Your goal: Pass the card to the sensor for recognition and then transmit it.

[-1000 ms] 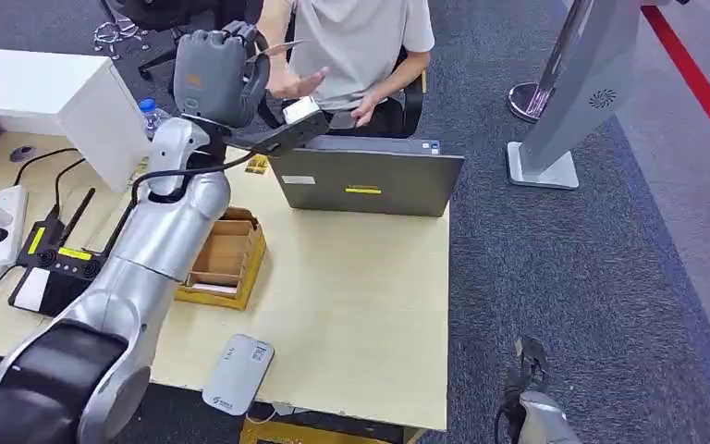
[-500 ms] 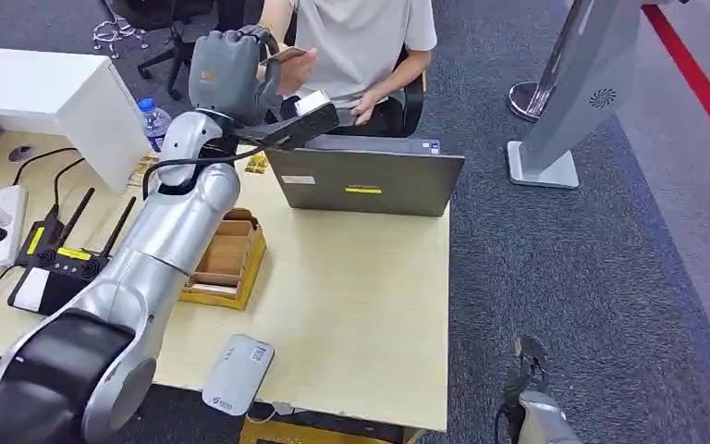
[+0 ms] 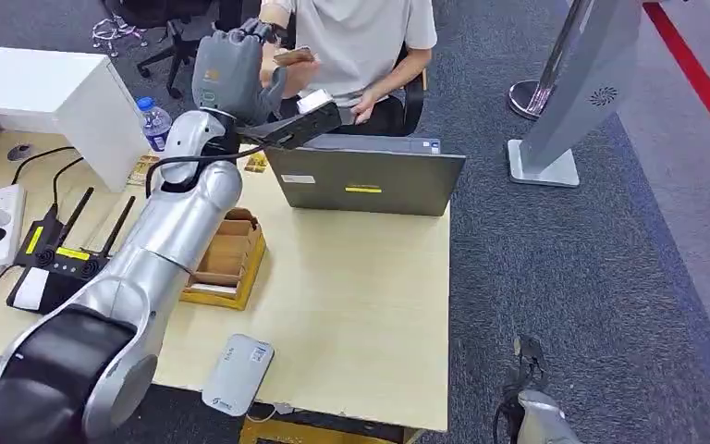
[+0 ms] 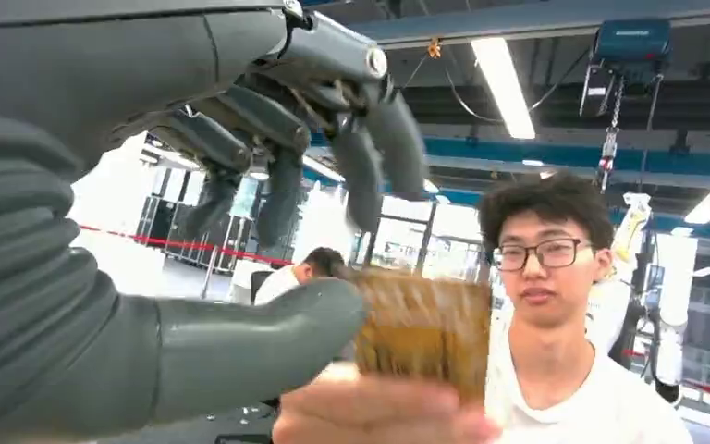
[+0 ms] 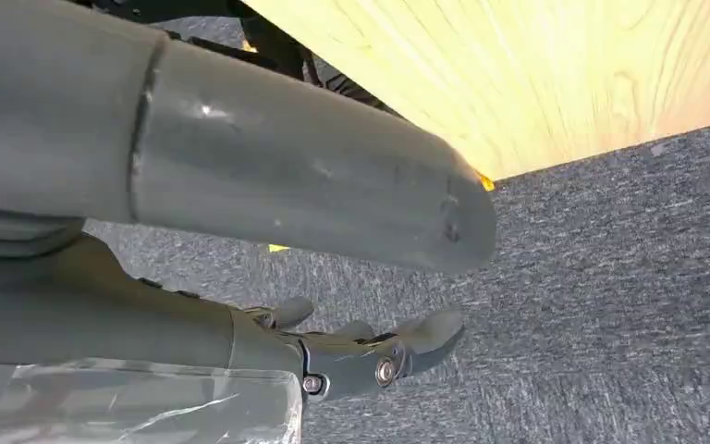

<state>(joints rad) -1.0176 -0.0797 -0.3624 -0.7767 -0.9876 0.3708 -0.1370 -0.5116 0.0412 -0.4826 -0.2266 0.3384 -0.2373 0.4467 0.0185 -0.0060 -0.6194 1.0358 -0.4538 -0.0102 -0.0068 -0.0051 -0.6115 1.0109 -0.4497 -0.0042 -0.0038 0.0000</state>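
At the top centre of the frame my left hand is spread beside the card, which the person's hand holds; my right hand hangs loosely open.

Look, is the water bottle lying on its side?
No, the water bottle stands upright on the table, its blue cap on top.

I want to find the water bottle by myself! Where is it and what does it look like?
Find the big white box at the table's far left end. The water bottle stands right beside it, between the box and the robot's raised silver arm. It is the only clear, upright thing there, with a blue cap and a blue label.
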